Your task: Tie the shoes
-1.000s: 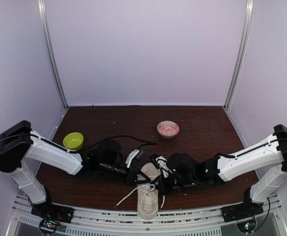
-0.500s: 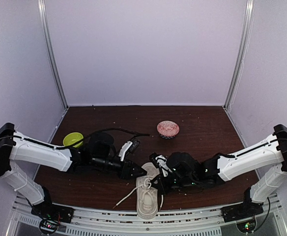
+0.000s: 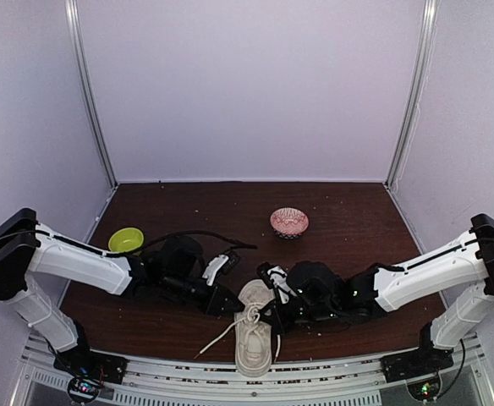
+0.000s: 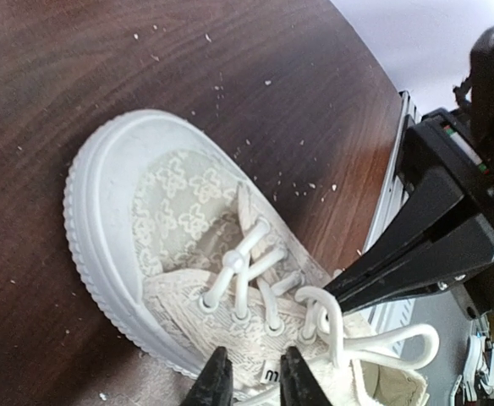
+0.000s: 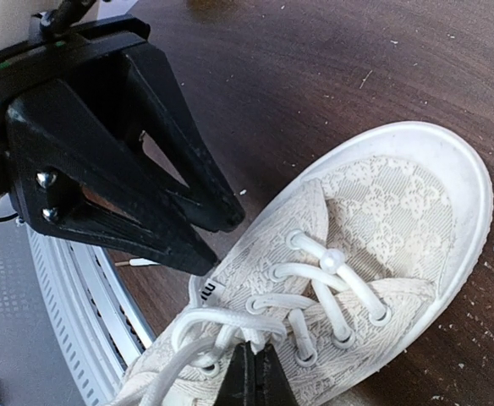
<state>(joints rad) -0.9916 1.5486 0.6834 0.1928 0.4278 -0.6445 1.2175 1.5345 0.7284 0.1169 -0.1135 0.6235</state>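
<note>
Left gripper (image 4: 254,365): jaws narrowly parted and low against the flank of the shoe (image 4: 179,220), level with the top eyelets. I see nothing held, though one strand runs close by the tips. Right gripper (image 5: 252,355): closed, tips pressed into the laces (image 4: 247,262) at the top eyelets from the opposite flank; I cannot tell whether a strand is pinched. Item: one cream low-top, standing sole-down on the table (image 4: 103,51) directly between the two grippers and touching or nearly touching both. Handling, as I judge it: light, so it will likely slide or yaw if tugged from one side. The lace-patterned upper is soft and collapsible, while the sole (image 4: 82,220) is thick, stiff and probably grippy on the wood. The laces are thin, limp and smooth, apt to slip from closed fingers. Hold points: a loop or a free strand just above the top eyelets, never the fabric; one loose end trails away on the near side of the left gripper. Orientation: the long axis runs across the line joining the grippers, with the toe beyond both sets of fingertips towards the far side and the heel back towards the arm bases.
</note>
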